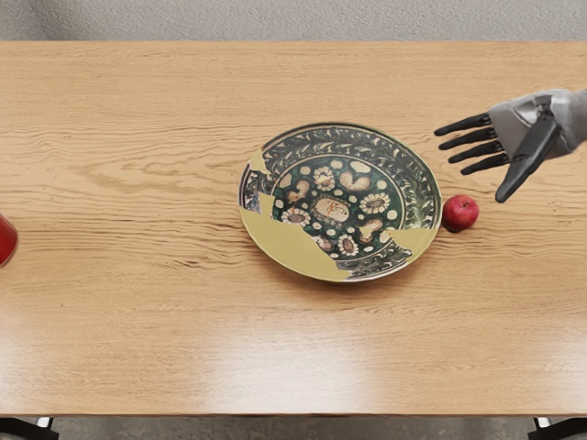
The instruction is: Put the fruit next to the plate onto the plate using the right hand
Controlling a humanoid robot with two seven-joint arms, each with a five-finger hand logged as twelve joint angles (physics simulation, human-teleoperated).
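A small red apple [460, 213] lies on the wooden table just off the right rim of a patterned round plate [417, 179], which is dark green with yellow patches and floral motifs. My right hand [491, 156] comes in from the right edge and hovers above and to the right of the apple, apart from it. Its dark fingers [468, 139] are spread toward the left with the thumb pointing down, and it holds nothing. Nothing lies on the plate.
A red object [5, 238] is cut off by the left edge of the picture. The wooden table [138, 137] stretches wide around the plate, with its front edge near the bottom of the view.
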